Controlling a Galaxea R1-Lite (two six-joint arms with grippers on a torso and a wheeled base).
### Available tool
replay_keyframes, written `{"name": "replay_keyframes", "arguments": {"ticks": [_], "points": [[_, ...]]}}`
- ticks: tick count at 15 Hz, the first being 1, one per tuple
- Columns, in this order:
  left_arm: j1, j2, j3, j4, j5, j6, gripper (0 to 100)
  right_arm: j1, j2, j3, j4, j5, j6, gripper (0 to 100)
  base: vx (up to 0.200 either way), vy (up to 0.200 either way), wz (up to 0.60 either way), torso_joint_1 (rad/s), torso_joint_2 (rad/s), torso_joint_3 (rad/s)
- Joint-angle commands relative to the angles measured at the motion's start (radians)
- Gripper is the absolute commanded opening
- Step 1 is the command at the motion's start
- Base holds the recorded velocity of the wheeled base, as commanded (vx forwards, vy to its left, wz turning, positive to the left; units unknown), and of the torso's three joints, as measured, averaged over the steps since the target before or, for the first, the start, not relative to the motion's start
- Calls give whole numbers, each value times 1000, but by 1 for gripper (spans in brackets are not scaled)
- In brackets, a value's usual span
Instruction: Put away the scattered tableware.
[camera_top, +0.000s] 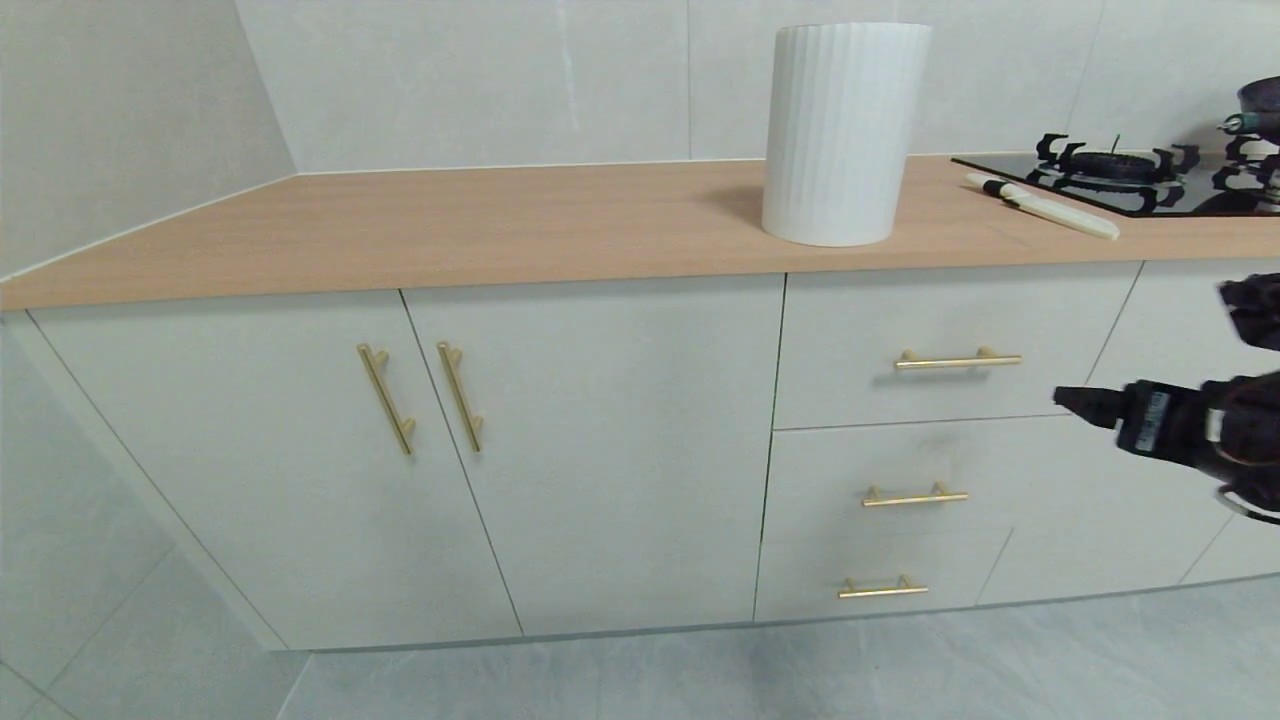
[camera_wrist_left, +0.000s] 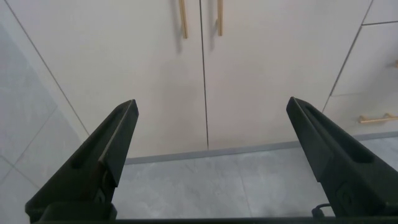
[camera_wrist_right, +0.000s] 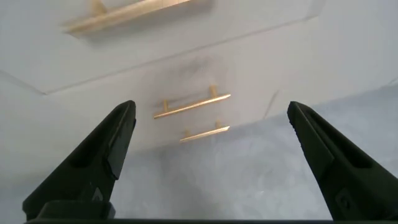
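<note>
Head: looking forward and down, from a little way off, over the light-wood surface (camera_top: 450, 225). Left wrist: low, facing pale double cabinet doors (camera_wrist_left: 261, 74); right wrist: facing pale brass-handled drawers (camera_wrist_right: 205, 81). Both shared with head.

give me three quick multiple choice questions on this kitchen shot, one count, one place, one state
1. How many gold bar handles are on the pale grey drawer fronts? A two; B three; C five
2. Where is the white ribbed cylindrical container? A inside a drawer; B on the wooden countertop; C hanging from a handle
3. The right hand is: A open; B shut, empty; C shut on something

1 B: three stacked drawers, one handle each.
2 B: it stands upright on the top.
3 A: a wide gap, nothing held.
</note>
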Motion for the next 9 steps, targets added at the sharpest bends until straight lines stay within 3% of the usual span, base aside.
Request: {"name": "replay_keyframes", "arguments": {"ticks": [1, 6, 9], "points": [[0, 0, 0, 0, 0, 0, 100, 24, -624, 333, 14, -29, -161, 100, 0, 0, 0, 0, 0, 0], [0, 0, 0, 0, 0, 0, 100, 16, -899, 594, 16, -87, -221, 100, 0, 0, 0, 0, 0, 0], [0, 0, 0, 0, 0, 0, 100, 16, -1035, 651, 25, -148, -324, 100, 0, 0, 0, 0, 0, 0]]}}
